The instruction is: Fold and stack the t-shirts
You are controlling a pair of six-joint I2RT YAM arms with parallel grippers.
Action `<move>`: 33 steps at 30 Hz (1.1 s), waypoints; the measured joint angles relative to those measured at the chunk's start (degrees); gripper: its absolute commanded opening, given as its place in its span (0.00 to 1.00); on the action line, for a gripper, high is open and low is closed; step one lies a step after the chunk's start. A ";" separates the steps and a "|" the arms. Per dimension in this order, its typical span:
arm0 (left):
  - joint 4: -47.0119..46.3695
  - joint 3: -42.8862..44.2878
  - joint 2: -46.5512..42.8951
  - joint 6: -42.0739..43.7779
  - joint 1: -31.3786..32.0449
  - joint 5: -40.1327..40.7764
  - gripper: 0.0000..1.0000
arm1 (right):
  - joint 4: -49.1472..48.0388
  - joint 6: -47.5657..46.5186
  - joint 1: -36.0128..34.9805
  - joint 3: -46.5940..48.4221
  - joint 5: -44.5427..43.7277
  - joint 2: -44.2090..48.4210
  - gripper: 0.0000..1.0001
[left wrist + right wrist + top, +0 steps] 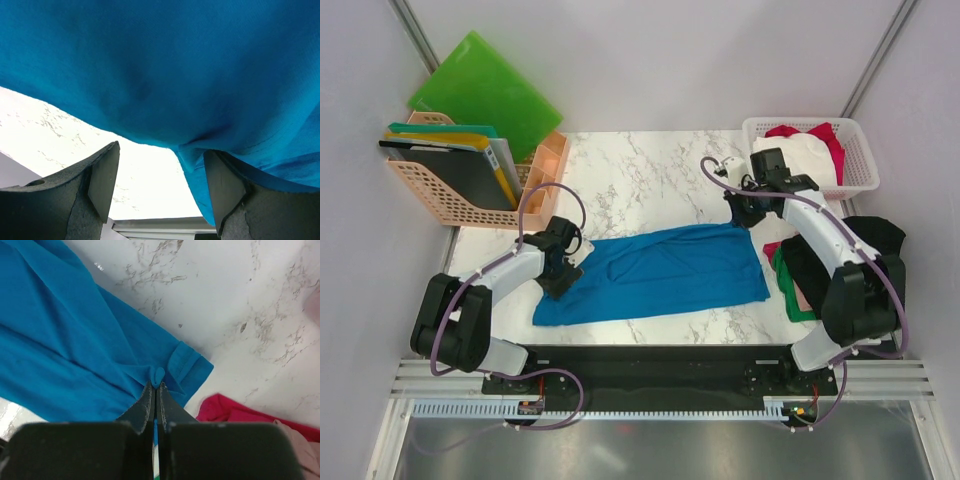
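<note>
– Blue t-shirt (660, 272) is lying spread across your marble table (650, 170), running from the left arm over to the right arm. Are you seeing the same?
– Yes. Your right gripper (156, 385) is pinching it, pads pressing together on a small fold of blue cloth by the hemmed sleeve at the shirt's far right corner.
– And the left?
– Your left gripper (161, 150) is sitting at the shirt's left end with its fingers (102, 175) standing well apart. Blue cloth is filling most of that wrist view, and a fold is dipping just beside the right-hand finger. It is not clamping anything.
– Other shirts?
– A white t-shirt (800, 160) and a red t-shirt (825, 135) are lying in the white basket (860, 182) at the far right corner. A black t-shirt (875, 235), a green t-shirt (785, 285) and a pink t-shirt (807, 300) are piling up at the right table edge under your right arm. Red cloth (225, 410) is showing near the pinched corner.
– Left side?
– Green folders (485, 90) are leaning in the peach rack (430, 195), well apart from the blue shirt.
</note>
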State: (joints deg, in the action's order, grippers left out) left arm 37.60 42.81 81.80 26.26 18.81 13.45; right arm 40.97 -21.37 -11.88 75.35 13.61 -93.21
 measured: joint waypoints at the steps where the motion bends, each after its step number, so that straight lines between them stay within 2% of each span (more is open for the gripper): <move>1: 0.00 0.00 0.00 0.00 0.00 0.00 0.75 | 0.28 -0.11 0.00 -1.27 0.26 1.88 0.00; 7: 0.00 0.00 0.00 0.00 0.00 0.00 0.75 | 2.14 -1.92 0.00 -6.84 1.18 8.17 0.00; 16: 0.13 0.02 -0.11 0.42 -0.09 -0.68 0.75 | 6.82 -5.81 0.00 -12.50 1.14 8.31 0.00; 29: 1.14 0.33 -0.20 0.44 -0.11 -3.61 0.75 | 2.97 -6.97 4.72 -17.79 -1.55 5.49 0.01; 32: 1.25 0.33 -0.13 0.46 -0.11 -3.72 0.75 | 2.27 -7.13 4.70 -18.01 -1.86 5.51 0.15; 33: 1.27 0.37 -0.04 0.44 -0.11 -3.74 0.74 | 2.08 -7.30 4.66 -18.23 -1.92 5.55 0.23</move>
State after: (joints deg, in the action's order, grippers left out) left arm 38.87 43.18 81.76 26.70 18.70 9.72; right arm 43.05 -28.67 -7.22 57.12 11.68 -87.66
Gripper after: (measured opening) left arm 0.746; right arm 0.116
